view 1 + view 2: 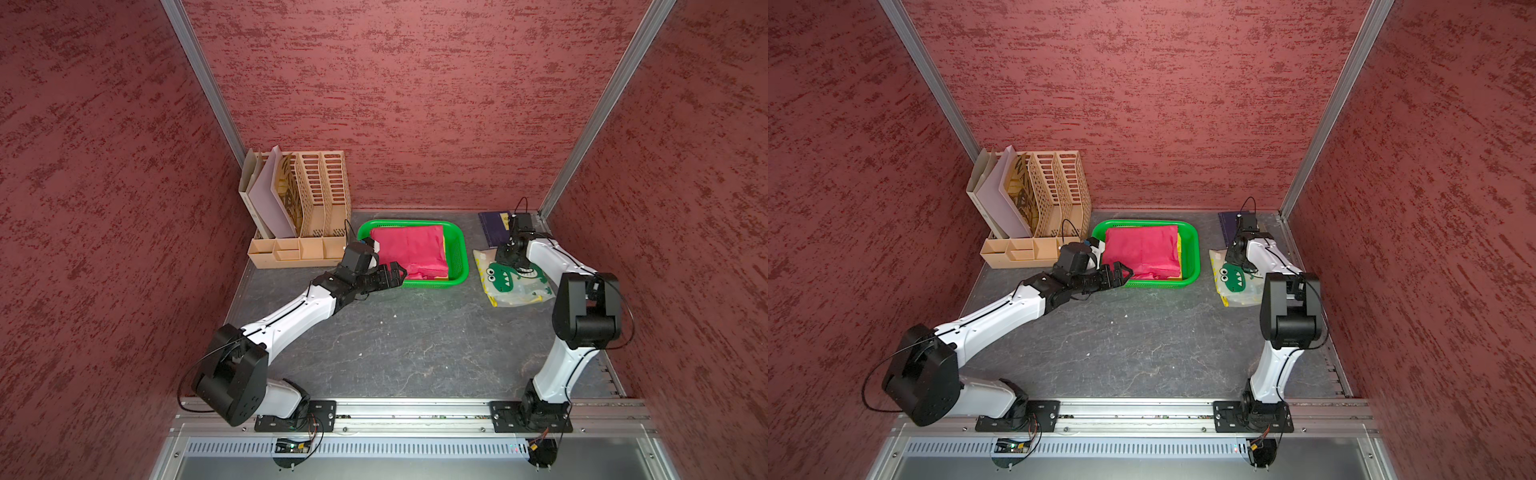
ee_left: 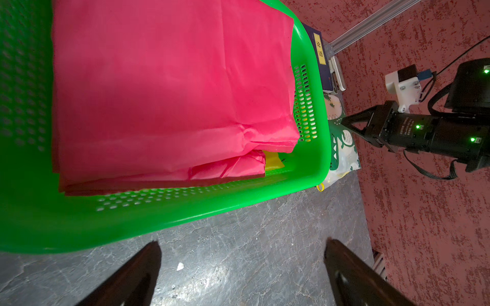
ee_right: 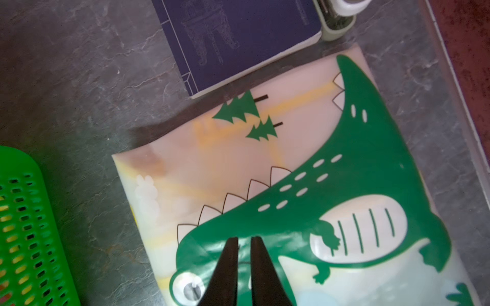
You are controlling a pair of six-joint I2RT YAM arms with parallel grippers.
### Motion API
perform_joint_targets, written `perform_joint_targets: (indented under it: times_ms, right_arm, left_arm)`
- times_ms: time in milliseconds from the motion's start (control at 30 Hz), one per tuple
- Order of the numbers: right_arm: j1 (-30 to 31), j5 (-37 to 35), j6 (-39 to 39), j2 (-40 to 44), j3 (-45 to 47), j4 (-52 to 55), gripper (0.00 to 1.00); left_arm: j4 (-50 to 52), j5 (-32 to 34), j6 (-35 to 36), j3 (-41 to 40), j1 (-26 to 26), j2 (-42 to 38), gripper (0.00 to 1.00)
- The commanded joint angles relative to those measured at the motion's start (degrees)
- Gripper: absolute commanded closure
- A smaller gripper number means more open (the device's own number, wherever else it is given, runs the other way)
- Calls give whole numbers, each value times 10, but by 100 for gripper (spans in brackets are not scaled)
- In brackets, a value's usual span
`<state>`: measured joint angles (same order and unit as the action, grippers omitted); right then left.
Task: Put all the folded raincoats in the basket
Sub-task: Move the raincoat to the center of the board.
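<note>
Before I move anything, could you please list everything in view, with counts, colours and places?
basket: 1, bright green, back middle of the table.
folded red garment: 1, pink-red, inside the basket.
yellow item: 1, under the red garment, mostly hidden.
file organizer: 1, tan, back left; pale folders in its left slots.
book: 1, dark blue, back right.
dinosaur-print raincoat: 1, translucent with green print, on the table right of the basket.
small object: 1, white and grey, beside the book; unidentifiable.
table: 1, dark grey.
left tool: 1, black, open, by the basket's near left corner.
right tool: 1, black, nearly closed, above the dinosaur-print raincoat.
</note>
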<state>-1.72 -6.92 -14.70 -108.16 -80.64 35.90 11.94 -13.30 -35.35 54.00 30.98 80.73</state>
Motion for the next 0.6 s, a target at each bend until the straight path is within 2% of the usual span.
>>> perform_joint_targets:
  times_ms: [0, 333, 567]
  right_arm:
    - [-4, -20, 13, -23, -26, 22, 90]
    - [-5, 2, 12, -49, -6, 23, 91]
    - [-4, 36, -8, -20, 59, 9, 91]
  left_arm:
    - [-17, -10, -5, -10, 4, 6, 0]
    - [-17, -23, -10, -17, 3, 2, 0]
    - [-14, -22, -12, -36, 4, -15, 0]
